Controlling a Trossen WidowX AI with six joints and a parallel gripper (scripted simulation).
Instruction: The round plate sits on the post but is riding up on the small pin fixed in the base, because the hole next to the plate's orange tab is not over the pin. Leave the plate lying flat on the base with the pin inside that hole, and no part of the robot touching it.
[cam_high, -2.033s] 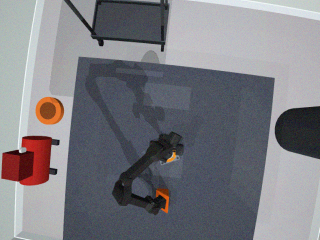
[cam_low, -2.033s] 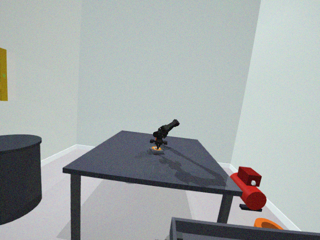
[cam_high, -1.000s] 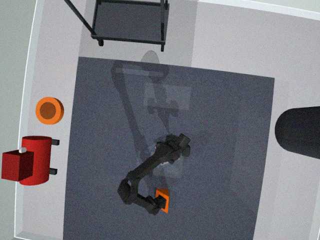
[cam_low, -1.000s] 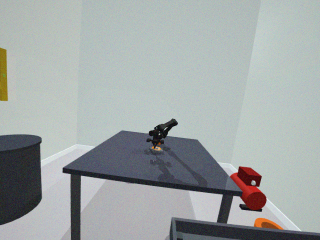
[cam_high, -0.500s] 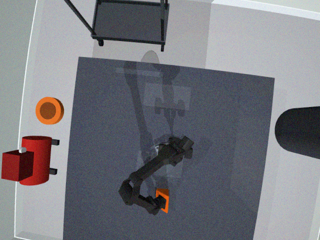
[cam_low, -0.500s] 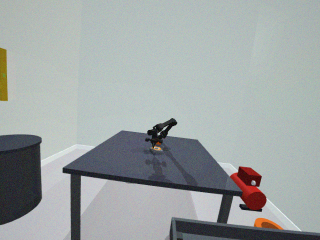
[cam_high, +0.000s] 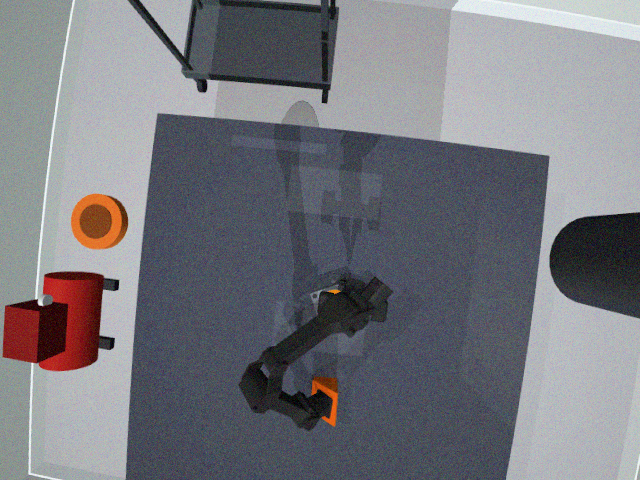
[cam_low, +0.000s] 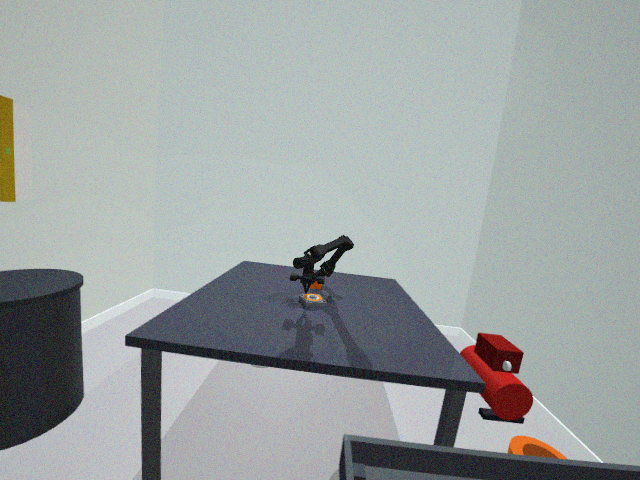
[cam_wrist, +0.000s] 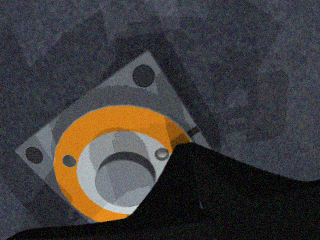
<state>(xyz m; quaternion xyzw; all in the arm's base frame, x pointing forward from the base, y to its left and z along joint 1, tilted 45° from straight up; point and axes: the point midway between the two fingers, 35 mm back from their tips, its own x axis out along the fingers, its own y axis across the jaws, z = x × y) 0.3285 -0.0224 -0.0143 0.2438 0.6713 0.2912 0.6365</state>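
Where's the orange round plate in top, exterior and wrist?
Top: the orange round plate is a sliver just below centre, mostly under the arm.
Exterior: small ring mid-table, below the end effector.
Wrist: large ring left of centre, lower right hidden.
Shared landmark: the grey square base beneath it.

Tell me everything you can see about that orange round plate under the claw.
The plate is a flat orange ring with a pale grey inner collar around a big centre hole, where the grey post shows. A small hole pierces it on the orange left side; a shiny rounded stud shows on the collar at right. It looks like matte plastic. It sits on a square grey base with corner holes, on the dark table. The shut claw covers its lower right part; whether they touch, or whether it lies flat, cannot be told.
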